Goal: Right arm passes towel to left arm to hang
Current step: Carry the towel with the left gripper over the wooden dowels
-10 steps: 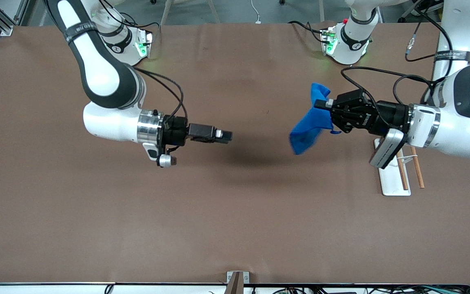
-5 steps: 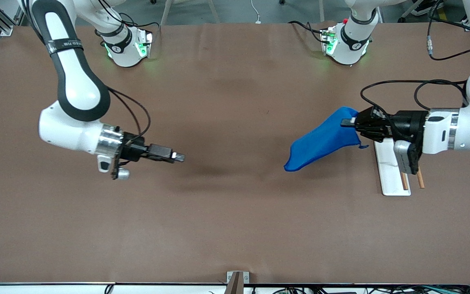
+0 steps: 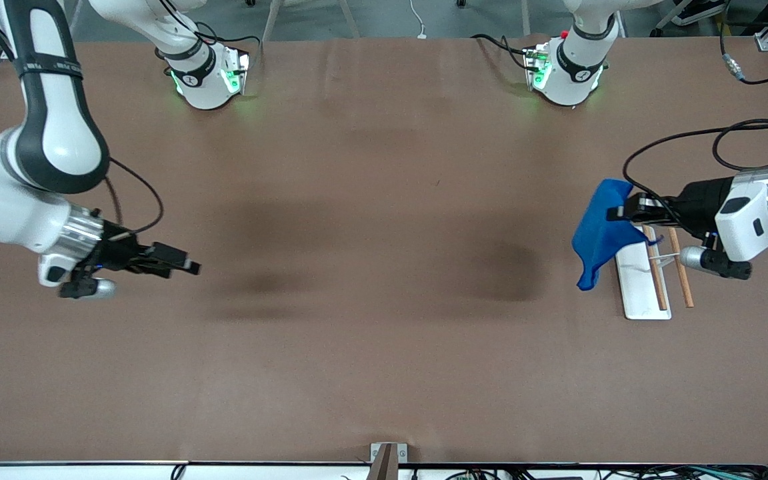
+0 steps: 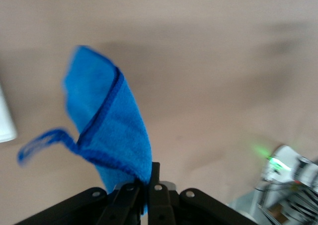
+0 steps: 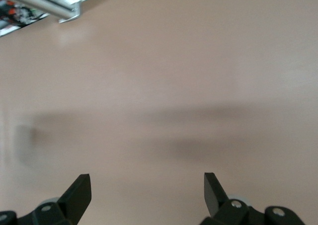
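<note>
Left pincer [image 3: 614, 213] clenched on towel [image 3: 596, 230] over brown table [image 3: 384, 333]; right pincer [image 3: 191, 267] released.

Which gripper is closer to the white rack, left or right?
Left. The left gripper holds the towel over the rack; the right gripper, open, hangs over the right arm's end of the table.

Brown bench [image 3: 384, 347], white flat stand [image 3: 637, 283] with two wooden rods [image 3: 681, 280] lying toward the left arm's end, both arm bases bolted on top
</note>
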`<action>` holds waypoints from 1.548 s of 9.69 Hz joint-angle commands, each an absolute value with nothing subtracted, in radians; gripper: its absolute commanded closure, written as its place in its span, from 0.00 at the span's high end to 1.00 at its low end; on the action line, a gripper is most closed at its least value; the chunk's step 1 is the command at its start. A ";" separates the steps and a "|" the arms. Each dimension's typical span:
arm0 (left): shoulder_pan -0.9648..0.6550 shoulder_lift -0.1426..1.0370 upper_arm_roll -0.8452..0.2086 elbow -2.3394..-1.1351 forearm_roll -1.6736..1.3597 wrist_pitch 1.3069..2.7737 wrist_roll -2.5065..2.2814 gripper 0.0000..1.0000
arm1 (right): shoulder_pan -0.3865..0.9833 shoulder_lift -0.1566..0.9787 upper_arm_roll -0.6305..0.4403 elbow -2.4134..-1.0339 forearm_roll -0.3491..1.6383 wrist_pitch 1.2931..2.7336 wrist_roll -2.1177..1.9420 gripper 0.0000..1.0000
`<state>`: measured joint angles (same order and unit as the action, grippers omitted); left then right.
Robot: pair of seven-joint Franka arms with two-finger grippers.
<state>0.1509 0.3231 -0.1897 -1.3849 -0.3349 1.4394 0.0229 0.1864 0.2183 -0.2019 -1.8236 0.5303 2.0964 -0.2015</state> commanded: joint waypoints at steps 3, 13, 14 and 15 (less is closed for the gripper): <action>0.167 0.339 -0.183 -1.480 -0.122 1.469 -0.005 0.00 | 0.063 0.117 -0.129 -1.729 0.094 1.950 0.001 1.00; 0.319 0.379 -0.181 -1.500 0.051 1.539 0.250 0.00 | -0.052 -0.060 -0.057 -1.439 0.024 1.416 0.020 1.00; 0.346 0.380 -0.181 -1.499 0.072 1.539 0.279 0.00 | -0.048 -0.057 -0.054 -1.430 0.018 1.417 0.020 1.00; 0.351 0.388 -0.181 -1.497 0.090 1.542 0.293 0.01 | -0.043 -0.049 -0.055 -1.437 0.020 1.416 0.017 1.00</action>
<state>0.3391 0.3667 -0.1762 -1.4789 0.0587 1.5187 0.2655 -0.0412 -0.0794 -0.0634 -1.4680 0.0355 1.4337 0.0103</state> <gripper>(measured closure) 0.960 0.000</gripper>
